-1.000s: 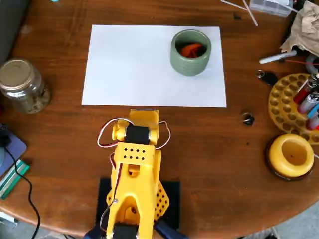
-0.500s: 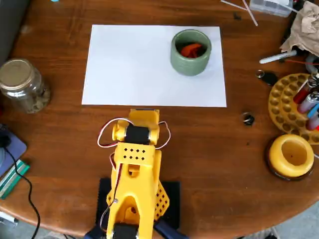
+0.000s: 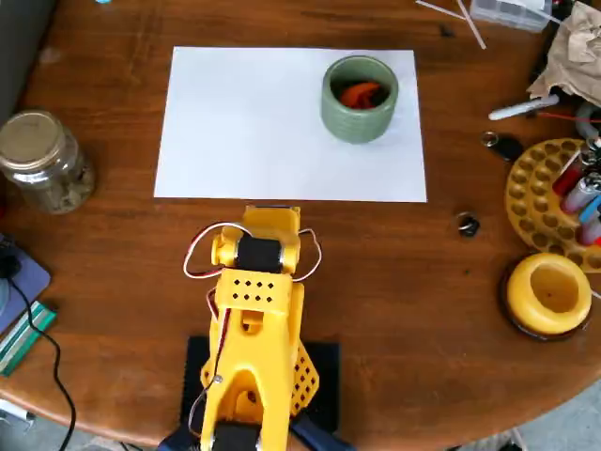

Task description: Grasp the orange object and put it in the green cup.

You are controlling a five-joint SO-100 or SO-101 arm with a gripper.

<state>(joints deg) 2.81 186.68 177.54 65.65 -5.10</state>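
The orange object (image 3: pixel 360 93) lies inside the green cup (image 3: pixel 360 100), which stands on the upper right part of a white sheet of paper (image 3: pixel 254 127) on the brown worktop (image 3: pixel 404 282). The yellow arm (image 3: pixel 252 324) is folded low at the near edge, below the paper; its jaws are hidden. A glass jar (image 3: pixel 39 162) stands at left, a yellow bowl (image 3: pixel 549 294) at right.

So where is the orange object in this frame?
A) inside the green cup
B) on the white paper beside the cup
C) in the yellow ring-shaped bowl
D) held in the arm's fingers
A: the orange object shows inside the green cup, which stands on the white paper.
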